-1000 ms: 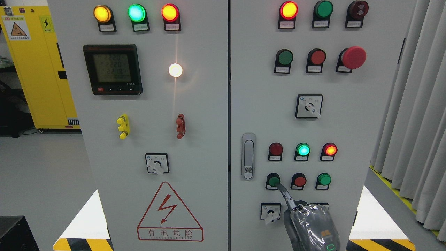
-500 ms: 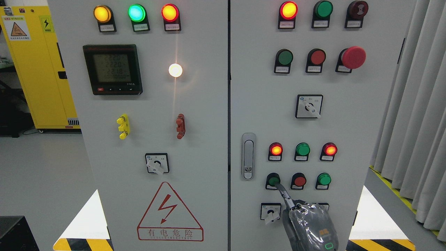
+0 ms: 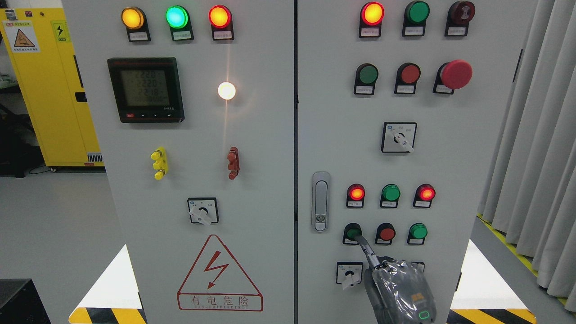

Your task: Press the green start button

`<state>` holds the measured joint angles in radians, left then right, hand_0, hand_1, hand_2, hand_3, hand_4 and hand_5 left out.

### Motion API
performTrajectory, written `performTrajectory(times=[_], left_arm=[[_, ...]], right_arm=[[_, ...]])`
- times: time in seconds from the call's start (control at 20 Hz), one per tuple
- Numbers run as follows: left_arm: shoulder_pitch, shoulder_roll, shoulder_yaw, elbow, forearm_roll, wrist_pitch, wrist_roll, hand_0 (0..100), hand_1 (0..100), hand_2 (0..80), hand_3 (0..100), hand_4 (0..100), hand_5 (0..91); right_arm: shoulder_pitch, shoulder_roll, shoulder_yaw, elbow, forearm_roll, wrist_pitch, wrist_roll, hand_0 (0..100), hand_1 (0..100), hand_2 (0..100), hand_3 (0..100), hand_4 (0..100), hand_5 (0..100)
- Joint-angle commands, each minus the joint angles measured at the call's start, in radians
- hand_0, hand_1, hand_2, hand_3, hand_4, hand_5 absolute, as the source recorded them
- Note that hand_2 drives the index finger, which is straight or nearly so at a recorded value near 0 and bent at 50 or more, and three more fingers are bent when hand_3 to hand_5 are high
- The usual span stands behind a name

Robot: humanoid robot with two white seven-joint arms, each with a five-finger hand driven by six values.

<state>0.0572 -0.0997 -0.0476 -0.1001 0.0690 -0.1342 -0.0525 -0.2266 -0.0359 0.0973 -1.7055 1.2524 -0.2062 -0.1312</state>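
Note:
The green start button [image 3: 352,232] sits at the left of the lower button row on the right cabinet door [image 3: 450,180]. My right hand [image 3: 399,288], wrapped in clear plastic, comes up from the bottom edge right of the middle. Its index finger [image 3: 365,250] is stretched out up-left and its tip touches the green button's lower edge. The other fingers are curled in and hold nothing. Above the button, the left red lamp [image 3: 356,193] and right red lamp [image 3: 426,193] glow; the green lamp [image 3: 390,192] between them is dark. The left hand is out of view.
A red button [image 3: 386,233] and a second green button [image 3: 418,231] sit right of the pressed one. A rotary switch [image 3: 349,273] is just left of my hand, a door latch [image 3: 320,201] further up-left. Grey curtains [image 3: 535,135] hang at right, a yellow cabinet [image 3: 49,85] at left.
The green lamp above the button row went dark and the left red lamp lit up. My right hand stays with its fingertip on the green button, barely shifted.

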Motion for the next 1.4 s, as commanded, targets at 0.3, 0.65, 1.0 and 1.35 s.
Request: performTrajectory(times=[0.3, 0.65, 1.0, 1.35], left_arm=[[0.001, 0.000, 0.000, 0.000, 0.000, 0.001, 0.000, 12, 56, 0.0, 0, 0, 0.0], [0.000, 0.000, 0.000, 0.000, 0.000, 0.001, 0.000, 12, 56, 0.0, 0, 0, 0.0], [0.000, 0.000, 0.000, -0.001, 0.000, 0.001, 0.000, 12, 56, 0.0, 0, 0, 0.0], [0.000, 0.000, 0.000, 0.000, 0.000, 0.001, 0.000, 12, 56, 0.0, 0, 0, 0.0]], right_arm=[[0.027, -0.001, 0.001, -0.048, -0.007, -0.005, -0.039, 100, 100, 0, 79, 85, 96], [0.038, 0.001, 0.004, -0.102, -0.008, -0.013, -0.061, 100, 100, 0, 79, 85, 96], [0.081, 0.001, 0.025, -0.109, -0.178, -0.068, -0.114, 100, 100, 0, 78, 84, 94], [0.131, -0.004, 0.137, -0.128, -0.801, -0.124, -0.075, 88, 84, 4, 44, 50, 50]])
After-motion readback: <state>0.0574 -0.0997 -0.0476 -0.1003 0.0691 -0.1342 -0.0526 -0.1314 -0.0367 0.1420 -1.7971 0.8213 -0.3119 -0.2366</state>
